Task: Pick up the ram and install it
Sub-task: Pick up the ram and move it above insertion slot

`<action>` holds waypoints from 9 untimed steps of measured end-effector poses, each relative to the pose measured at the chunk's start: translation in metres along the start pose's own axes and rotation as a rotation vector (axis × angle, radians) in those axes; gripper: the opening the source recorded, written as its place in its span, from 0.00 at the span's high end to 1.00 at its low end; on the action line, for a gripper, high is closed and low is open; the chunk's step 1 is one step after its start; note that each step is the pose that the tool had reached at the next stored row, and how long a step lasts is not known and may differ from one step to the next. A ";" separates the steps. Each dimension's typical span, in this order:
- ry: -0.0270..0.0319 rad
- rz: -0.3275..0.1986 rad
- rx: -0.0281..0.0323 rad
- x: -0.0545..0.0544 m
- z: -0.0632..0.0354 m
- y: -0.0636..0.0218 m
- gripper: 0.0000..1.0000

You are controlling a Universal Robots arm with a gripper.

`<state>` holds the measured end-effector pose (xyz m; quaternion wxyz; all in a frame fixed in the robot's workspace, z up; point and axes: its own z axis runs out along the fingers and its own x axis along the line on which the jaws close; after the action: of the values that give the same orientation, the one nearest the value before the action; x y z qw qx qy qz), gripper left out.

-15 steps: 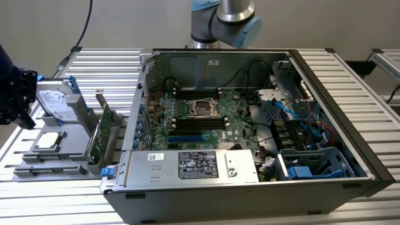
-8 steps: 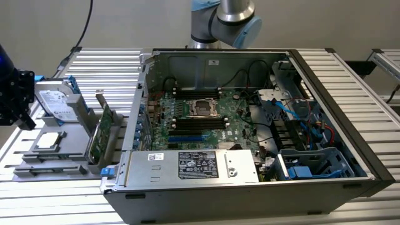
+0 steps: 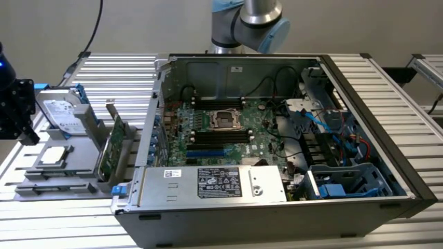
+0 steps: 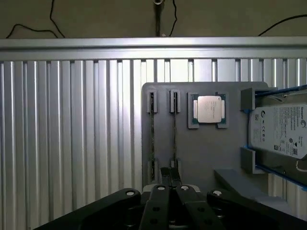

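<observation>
Over grey holder [image 4: 206, 153], 9 o'clock from computer case [image 3: 207, 70], gripper [image 4: 171, 174] hangs above ram [image 4: 173, 134]; grip state: closed, empty; hard drive [image 4: 280, 129] nearby.

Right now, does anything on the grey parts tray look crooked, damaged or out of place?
Nothing stands out. The two thin green ram sticks stand edge-up in their slots of the grey plastic tray, the square silver processor lies flat in its pocket, and the silver hard drive with blue rails sits between its supports.

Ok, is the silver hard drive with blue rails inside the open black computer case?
No, the silver hard drive stands on the grey holder outside the computer case, on the exterior view's left.
</observation>
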<state>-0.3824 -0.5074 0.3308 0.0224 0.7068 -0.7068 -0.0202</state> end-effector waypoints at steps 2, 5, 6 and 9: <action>0.0002 0.000 0.0000 0.000 0.0000 0.0000 0.89; 0.0001 0.000 0.0000 0.000 0.0000 0.0000 0.89; 0.0002 0.000 0.0000 0.000 0.0000 0.0000 0.89; 0.0001 0.000 0.0000 0.000 0.0000 0.0000 0.89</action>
<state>-0.3824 -0.5073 0.3308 0.0225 0.7068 -0.7068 -0.0201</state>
